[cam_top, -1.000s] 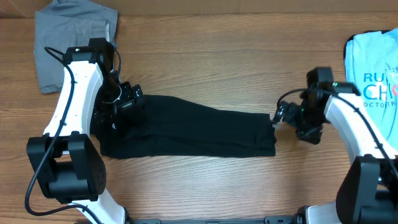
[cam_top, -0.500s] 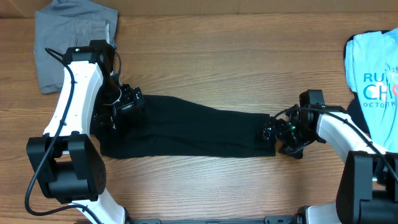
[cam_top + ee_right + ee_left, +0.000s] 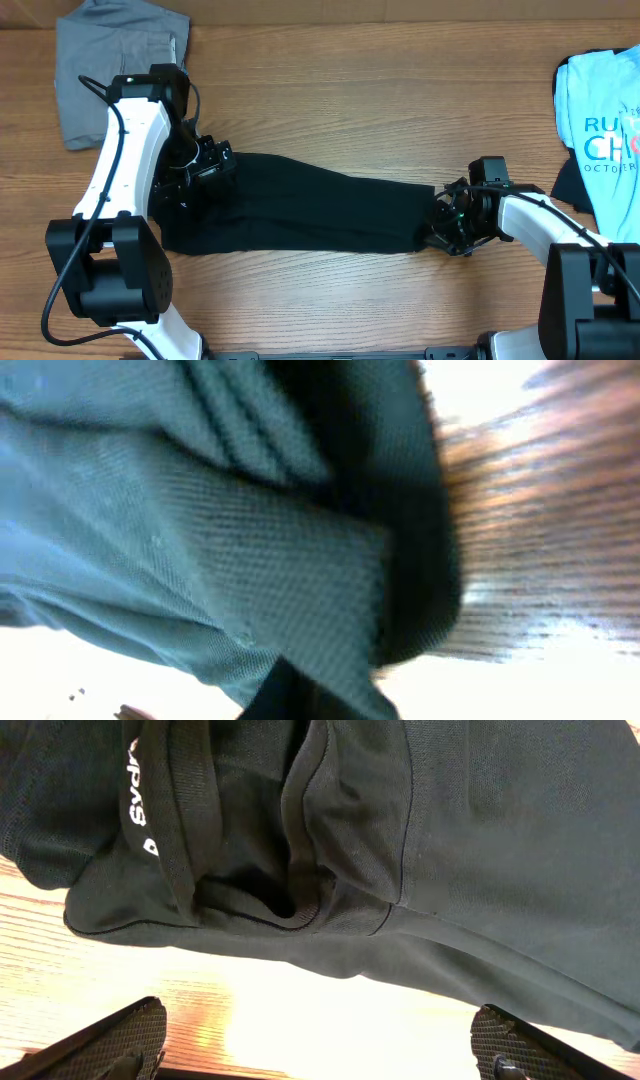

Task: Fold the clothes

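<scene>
A long black garment (image 3: 310, 205) lies stretched across the middle of the table. Its left end shows white lettering (image 3: 140, 810) in the left wrist view. My left gripper (image 3: 203, 162) hovers over that bunched left end, open, with both fingertips (image 3: 125, 1038) over the fabric. My right gripper (image 3: 441, 217) is down at the garment's right end and shut on the black fabric (image 3: 200, 530), which fills the right wrist view and hides the jaws.
A grey garment (image 3: 120, 60) lies at the back left corner. A light blue printed T-shirt (image 3: 605, 110) lies at the right edge with a dark piece (image 3: 565, 182) beside it. Bare wooden table (image 3: 330, 90) runs behind the black garment.
My right gripper moved left and down onto the black garment's right end and shut on it. The left arm has barely shifted and stays open.
</scene>
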